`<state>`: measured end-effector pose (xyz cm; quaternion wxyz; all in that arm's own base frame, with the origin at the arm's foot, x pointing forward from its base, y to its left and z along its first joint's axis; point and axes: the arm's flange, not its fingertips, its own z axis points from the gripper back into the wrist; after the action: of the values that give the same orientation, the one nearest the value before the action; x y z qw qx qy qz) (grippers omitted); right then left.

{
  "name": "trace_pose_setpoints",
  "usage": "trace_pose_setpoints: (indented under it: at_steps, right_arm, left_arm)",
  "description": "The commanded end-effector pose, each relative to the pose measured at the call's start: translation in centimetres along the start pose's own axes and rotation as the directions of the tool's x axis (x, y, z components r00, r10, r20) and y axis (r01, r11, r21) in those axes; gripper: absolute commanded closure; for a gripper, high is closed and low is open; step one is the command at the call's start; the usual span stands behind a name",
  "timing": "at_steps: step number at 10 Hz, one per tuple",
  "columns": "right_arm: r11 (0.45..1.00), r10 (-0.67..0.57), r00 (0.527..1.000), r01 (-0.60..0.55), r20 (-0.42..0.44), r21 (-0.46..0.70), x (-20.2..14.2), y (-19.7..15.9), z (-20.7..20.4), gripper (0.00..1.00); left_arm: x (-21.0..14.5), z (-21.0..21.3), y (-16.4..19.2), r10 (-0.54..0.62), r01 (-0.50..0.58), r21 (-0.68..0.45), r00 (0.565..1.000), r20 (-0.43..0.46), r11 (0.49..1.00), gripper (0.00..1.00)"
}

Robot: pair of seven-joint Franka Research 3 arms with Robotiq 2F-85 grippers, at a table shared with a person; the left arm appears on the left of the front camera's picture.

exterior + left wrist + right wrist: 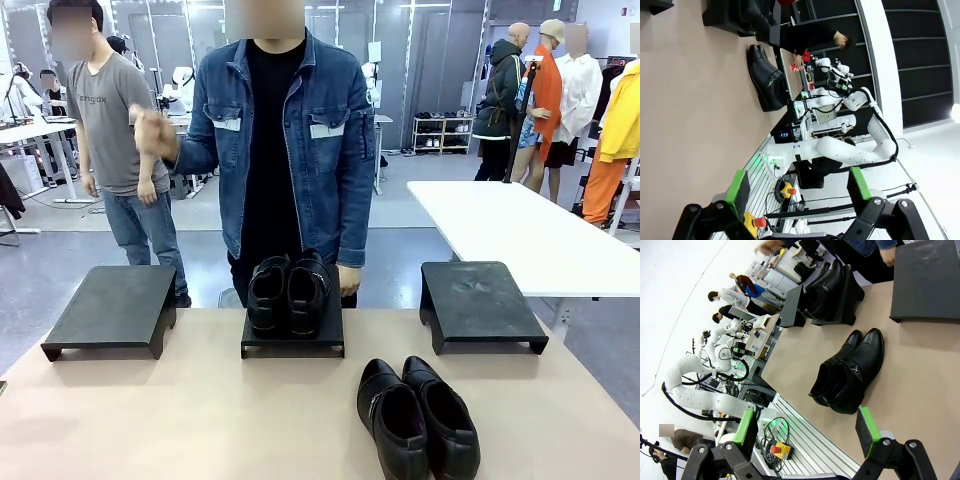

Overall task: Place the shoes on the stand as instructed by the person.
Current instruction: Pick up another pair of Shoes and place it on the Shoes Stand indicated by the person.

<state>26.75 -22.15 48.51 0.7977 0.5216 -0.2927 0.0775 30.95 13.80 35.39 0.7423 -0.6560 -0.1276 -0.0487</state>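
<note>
Looking across the counter (200,420), I am seeing the chunkier pair of shoes (288,292) sitting side by side on the middle stand (292,345), toes facing away from me. The sleeker pair of shoes (417,418) is lying directly on the counter, nearer to me and to the right of that stand, the two shoes touching each other. The left stand (112,305) and the right stand (480,300) are flanking the middle one. The person (285,140) is standing behind the middle stand, one hand (348,281) hanging just beside its far right corner and the other hand (152,130) lifting at chest height, blurred. My left claw (797,190) is gaping wide and gripping nothing, well apart from the shoes. My right claw (807,432) is likewise spreading wide around nothing, with the sleeker pair lying beyond its fingers.
</note>
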Motion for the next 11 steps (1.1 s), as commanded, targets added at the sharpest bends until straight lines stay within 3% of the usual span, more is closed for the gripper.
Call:
trace_pose_setpoints:
  at_steps: [1, 11]
  right_arm:
    - [1.0, 0.02, 1.0, -0.02, 0.01, 0.011, 0.12, 0.1, 0.09, 0.0]
    - [1.0, 0.02, 1.0, -0.02, 0.01, 0.011, 0.12, 0.1, 0.09, 0.0]
  left_arm:
    - [-0.17, 0.1, -0.12, -0.005, 0.005, -0.003, 1.0, -0.007, 1.0, 0.0]
    - [-0.17, 0.1, -0.12, -0.005, 0.005, -0.003, 1.0, -0.007, 1.0, 0.0]
